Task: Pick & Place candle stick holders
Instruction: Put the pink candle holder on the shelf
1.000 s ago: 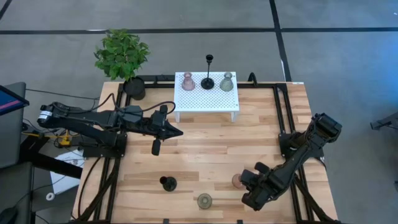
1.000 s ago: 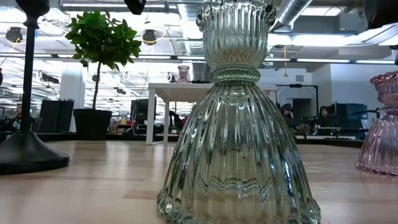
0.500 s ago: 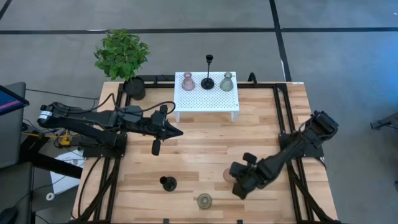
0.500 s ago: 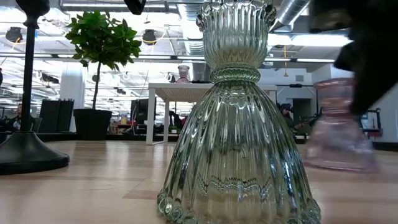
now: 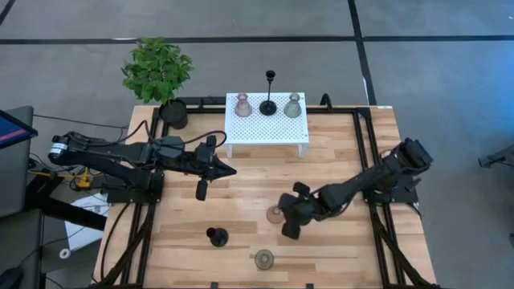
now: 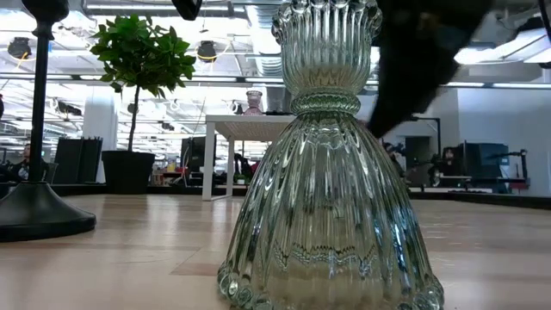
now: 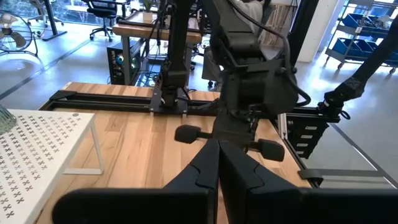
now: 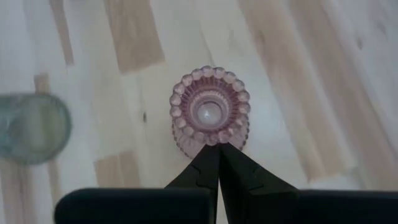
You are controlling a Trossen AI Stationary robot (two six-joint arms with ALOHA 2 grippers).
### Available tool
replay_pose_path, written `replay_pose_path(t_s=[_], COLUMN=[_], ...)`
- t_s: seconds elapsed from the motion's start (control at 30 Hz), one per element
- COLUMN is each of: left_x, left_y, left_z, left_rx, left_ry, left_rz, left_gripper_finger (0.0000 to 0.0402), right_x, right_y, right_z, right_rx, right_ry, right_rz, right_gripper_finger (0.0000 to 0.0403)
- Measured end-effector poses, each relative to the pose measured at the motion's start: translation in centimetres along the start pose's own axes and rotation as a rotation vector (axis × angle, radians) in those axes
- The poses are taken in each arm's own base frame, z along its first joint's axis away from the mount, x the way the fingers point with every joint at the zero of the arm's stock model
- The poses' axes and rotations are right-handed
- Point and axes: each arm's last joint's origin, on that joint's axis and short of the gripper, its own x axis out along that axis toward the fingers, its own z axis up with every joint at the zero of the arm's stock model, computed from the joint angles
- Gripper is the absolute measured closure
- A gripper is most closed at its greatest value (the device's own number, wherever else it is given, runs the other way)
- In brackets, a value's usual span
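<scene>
Item: pink ribbed squat glass candle stick holder point(image 5: 275, 214), upright on the light wooden table point(image 5: 337, 160), mid-table toward the near edge. In the right wrist view the pink holder point(image 8: 210, 112) is seen from above, its scalloped rim a full circle, so its long axis is vertical.

Key relation: the right gripper point(image 5: 291, 215) sits just beside this holder, on the side toward the table's right edge. In the right wrist view the two dark fingers point(image 8: 205, 171) are pressed together into a point whose tip touches or just overlaps the holder's rim; they pinch nothing. The right arm is plainly the nearer one. Judgement: with the fingers together, the contact reads as a push or nudge, not a grasp; a pick would first call for the fingers to spread around the narrow neck.

Right arm pose: stretched long and low from its base at the table's right edge, diagonally toward table centre.

Left gripper point(image 5: 230, 170): fingers pressed together, empty, held over the table's left half, well apart from every holder; the arm waits.

Other stock:
- olive-green ribbed glass holder point(image 5: 264, 258) and black round-based thin-stemmed holder point(image 5: 217, 236), near the front edge.
- white perforated stand point(image 5: 265, 124) at the back, bearing one pink, one black and one green holder.
</scene>
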Motion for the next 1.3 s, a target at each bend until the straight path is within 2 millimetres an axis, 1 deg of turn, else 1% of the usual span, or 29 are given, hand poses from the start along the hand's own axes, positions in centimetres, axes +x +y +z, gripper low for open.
replay_pose_path(t_s=[0.13,0.3,0.4,0.47,0.53,0.6,0.7,0.8,0.87,0.93,1.07,1.17,1.3], left_x=[0.0,0.0,0.0,0.0,0.0,0.0,-0.1,-0.1,0.2,0.3,0.7,0.9,0.8], left_y=[0.0,0.0,-0.1,-0.1,-0.2,-0.2,-0.3,-0.4,-0.5,-0.5,-0.7,-0.8,-1.0], left_z=[0.0,0.0,0.0,0.0,0.0,-0.2,-0.8,-1.8,-3.1,-4.8,-7.6,-9.0,-11.3], left_rx=[0.0,0.0,-0.002,-0.014,-0.039,-0.045,-0.048,-0.049,-0.046,-0.045,-0.044,-0.045,-0.045], left_ry=[0.0,0.001,0.002,0.005,0.009,0.022,0.084,0.175,0.202,0.247,0.221,0.161,0.179], left_rz=[0.0,-0.004,-0.03,-0.05,-0.068,-0.082,-0.09,-0.071,-0.054,-0.035,-0.017,-0.031,-0.059], left_gripper_finger=[0.0395,0.0395,0.0395,0.0395,0.0395,0.0395,0.0395,0.0398,0.0398,0.0398,0.0398,0.0398,0.0397], right_x=[0.6,2.5,4.3,5.1,5.5,5.3,4.0,2.1,0.5,-1.3,-4.8,-7.4,-10.4], right_y=[-0.7,-1.1,-1.3,-1.5,-1.5,-1.5,-1.5,-2.1,-2.6,-3.2,-4.3,-5.1,-6.0], right_z=[1.4,2.5,2.4,2.4,2.3,2.3,2.8,3.1,3.4,3.6,4.0,4.2,4.4], right_rx=[-0.009,-0.015,-0.017,-0.011,-0.011,-0.012,-0.008,-0.02,-0.018,-0.012,0.004,0.022,0.06], right_ry=[-0.047,-0.077,-0.055,-0.041,-0.03,-0.03,-0.057,-0.085,-0.116,-0.142,-0.218,-0.277,-0.374], right_rz=[0.034,0.095,0.116,0.118,0.12,0.123,0.136,0.087,0.04,0.001,-0.041,-0.049,-0.044], right_gripper_finger=[0.0403,0.0403,0.0403,0.0403,0.0403,0.0403,0.0403,0.0403,0.0403,0.0403,0.0403,0.0403,0.0403])
